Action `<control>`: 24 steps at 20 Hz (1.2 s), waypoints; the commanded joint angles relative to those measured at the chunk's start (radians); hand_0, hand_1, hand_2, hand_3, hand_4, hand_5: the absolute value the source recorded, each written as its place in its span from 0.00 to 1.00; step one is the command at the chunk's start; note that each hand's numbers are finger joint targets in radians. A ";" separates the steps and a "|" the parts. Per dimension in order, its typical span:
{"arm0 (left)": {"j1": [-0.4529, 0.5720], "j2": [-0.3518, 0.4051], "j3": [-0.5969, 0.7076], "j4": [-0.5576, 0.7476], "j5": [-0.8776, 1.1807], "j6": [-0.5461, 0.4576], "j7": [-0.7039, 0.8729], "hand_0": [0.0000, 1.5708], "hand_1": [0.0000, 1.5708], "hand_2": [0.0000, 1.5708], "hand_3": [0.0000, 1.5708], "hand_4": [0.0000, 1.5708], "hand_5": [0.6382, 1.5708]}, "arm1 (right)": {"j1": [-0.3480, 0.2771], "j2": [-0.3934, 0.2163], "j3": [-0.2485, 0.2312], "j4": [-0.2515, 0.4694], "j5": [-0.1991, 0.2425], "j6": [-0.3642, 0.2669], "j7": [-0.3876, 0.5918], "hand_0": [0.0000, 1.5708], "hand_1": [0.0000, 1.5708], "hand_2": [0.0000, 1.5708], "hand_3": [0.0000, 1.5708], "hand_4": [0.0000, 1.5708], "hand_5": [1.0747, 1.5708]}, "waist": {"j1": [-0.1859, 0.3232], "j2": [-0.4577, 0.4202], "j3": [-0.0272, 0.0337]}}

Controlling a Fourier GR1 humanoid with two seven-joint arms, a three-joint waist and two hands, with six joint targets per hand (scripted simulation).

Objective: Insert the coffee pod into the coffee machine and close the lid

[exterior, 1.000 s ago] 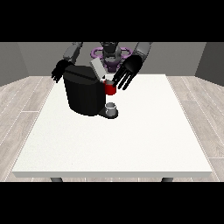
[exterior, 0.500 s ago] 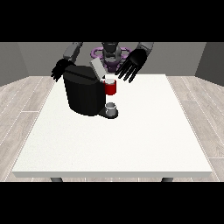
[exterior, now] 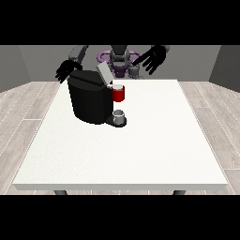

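A big white table (exterior: 140,154) stands on a light wood floor (exterior: 28,101), with gray walls (exterior: 220,63) behind

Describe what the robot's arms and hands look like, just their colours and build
Both hands are black, each with slim separate fingers and a thumb: the hand at the view's right and the hand at the view's left. The arm at the view's left is grey with rounded segments and darker joints; the arm at the view's right is grey too. No cables or markings can be made out.
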 commanded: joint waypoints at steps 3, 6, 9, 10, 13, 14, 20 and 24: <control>0.153 -0.113 0.104 -0.021 0.169 -0.032 -0.061 0.00 0.00 0.00 0.00 0.00 1.00 | 0.067 -0.018 -0.029 0.015 -0.008 -0.012 0.031 0.00 0.00 0.00 0.00 0.25 1.00 | 0.096 -0.136 -0.0004; 0.260 -0.149 0.107 -0.040 0.196 -0.039 -0.080 0.00 0.00 0.00 0.00 0.00 1.00 | 0.112 -0.047 -0.051 0.006 -0.028 0.018 0.018 0.00 0.00 0.00 0.00 0.28 1.00 | 0.127 -0.209 0.0000; 0.312 -0.143 0.159 -0.032 0.253 -0.045 -0.052 0.00 0.00 0.00 0.00 0.09 1.00 | 0.151 -0.061 0.008 -0.055 0.004 0.061 0.030 0.00 0.00 0.00 0.00 0.28 1.00 | 0.110 -0.252 -0.0004; 0.333 -0.184 0.134 -0.055 0.249 -0.038 -0.081 0.00 0.00 0.00 0.00 0.14 1.00 | 0.115 -0.100 -0.021 -0.046 -0.006 0.072 0.031 0.00 0.00 0.00 0.00 0.23 1.00 | 0.132 -0.235 0.0000; 0.408 -0.196 0.144 -0.064 0.272 -0.034 -0.076 0.00 0.00 0.00 0.00 0.00 1.00 | 0.129 -0.083 0.031 -0.100 0.008 0.094 0.050 0.00 0.00 0.00 0.00 0.22 1.00 | 0.142 -0.273 -0.0001; 0.404 -0.190 0.143 -0.065 0.271 -0.041 -0.049 0.00 0.00 0.00 0.00 0.00 1.00 | 0.087 -0.119 0.010 -0.120 -0.038 0.142 0.110 0.00 0.00 0.00 0.00 0.24 1.00 | 0.154 -0.295 0.0000; 0.465 -0.202 0.160 -0.125 0.349 -0.085 -0.055 0.00 0.00 0.00 0.00 0.04 1.00 | 0.021 -0.136 0.036 -0.206 -0.032 0.168 0.133 0.00 0.00 0.00 0.00 0.03 1.00 | 0.173 -0.283 0.0002; 0.511 -0.211 0.156 -0.165 0.380 -0.100 -0.029 0.00 0.00 0.00 0.00 0.00 1.00 | 0.008 -0.084 0.124 -0.242 0.011 0.161 0.161 0.00 0.00 0.00 0.00 0.00 1.00 | 0.193 -0.275 0.0001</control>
